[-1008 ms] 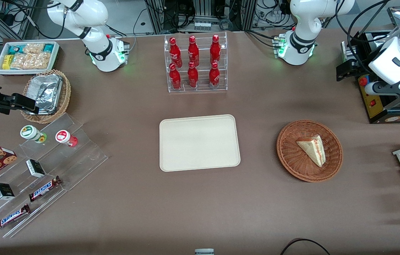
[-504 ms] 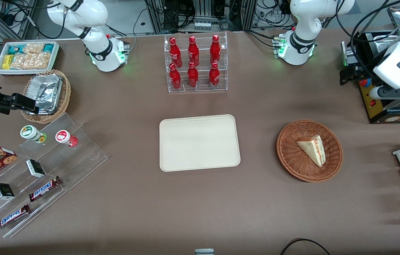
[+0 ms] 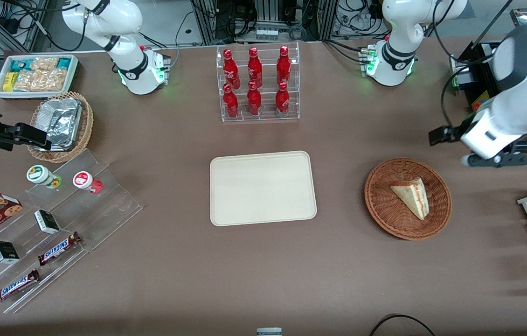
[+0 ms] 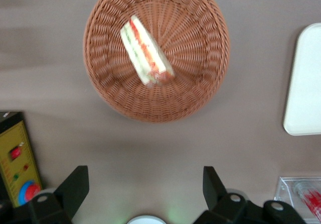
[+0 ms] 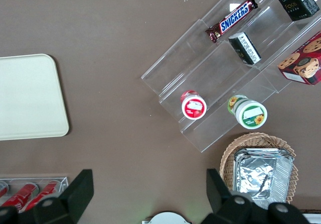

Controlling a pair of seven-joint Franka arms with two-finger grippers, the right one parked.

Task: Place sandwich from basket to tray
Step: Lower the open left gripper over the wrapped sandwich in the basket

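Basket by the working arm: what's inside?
Only the sandwich lies in the basket; weave beneath it is covered. The gripper, jaws open, hovers above the table beside it.

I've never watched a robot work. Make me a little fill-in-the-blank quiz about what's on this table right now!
The sandwich lies in the ____.
The tray holds ____.
The claw hangs above the table with its fingers ____, touching nothing.
The clear rack holds ____ red bottles.

Missing words: basket; nothing; open; six
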